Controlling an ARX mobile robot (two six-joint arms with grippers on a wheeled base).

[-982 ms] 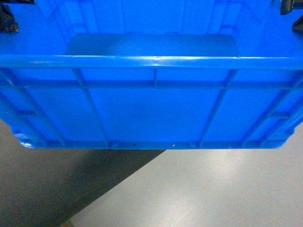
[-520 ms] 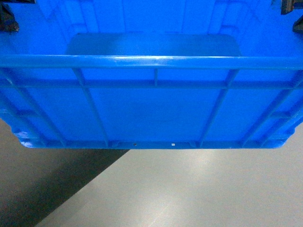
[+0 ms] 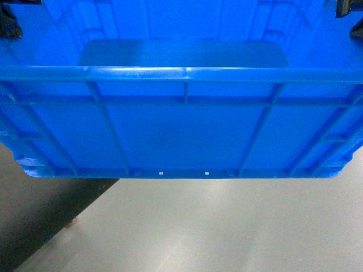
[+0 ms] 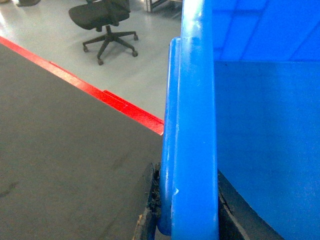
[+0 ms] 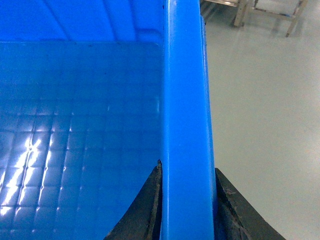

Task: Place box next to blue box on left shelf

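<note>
- Box (image 3: 181,130) hangs above the floor (image 3: 238,226), long axis across my view; no shelf visible
- my left claw (image 4: 186,220) pinches its left rim, right claw (image 5: 186,210) its right rim; both clamped narrow
- I judge neither arm nearer; the box lies between them

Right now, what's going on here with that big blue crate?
The robot is carrying the blue crate off the floor with both arms. The left gripper clamps the rim on one side and the right gripper clamps the other, jaws either side of each wall. The crate looks empty. Grey floor lies below; no shelf is in view yet.
</note>
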